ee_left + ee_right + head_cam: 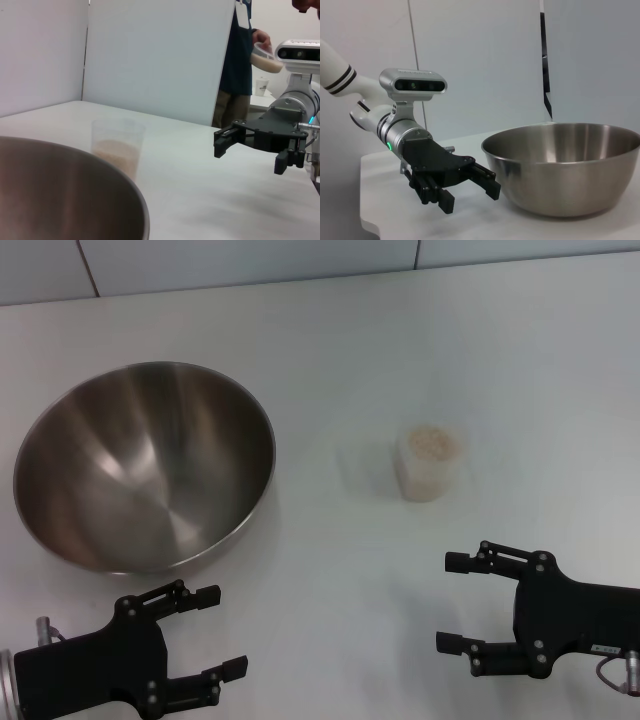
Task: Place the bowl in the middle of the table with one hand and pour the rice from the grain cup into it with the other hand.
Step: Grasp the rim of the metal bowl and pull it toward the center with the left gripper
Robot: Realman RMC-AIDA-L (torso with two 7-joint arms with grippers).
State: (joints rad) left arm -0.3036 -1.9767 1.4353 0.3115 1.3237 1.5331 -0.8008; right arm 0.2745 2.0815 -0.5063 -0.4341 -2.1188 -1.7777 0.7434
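Observation:
The steel bowl (145, 465) stands upright on the left side of the white table (400, 340). It also shows in the left wrist view (65, 190) and the right wrist view (565, 165). The grain cup (432, 462) stands upright right of centre, with rice (432, 440) inside; it also shows beyond the bowl's rim in the left wrist view (117, 147). My left gripper (222, 632) is open and empty near the front edge, just in front of the bowl. My right gripper (450, 602) is open and empty in front of the cup, apart from it.
White wall panels (250, 260) stand behind the table. In the left wrist view a person in dark clothes (240, 60) stands beyond the table holding a container. The table's edge (370, 220) lies close to my left arm.

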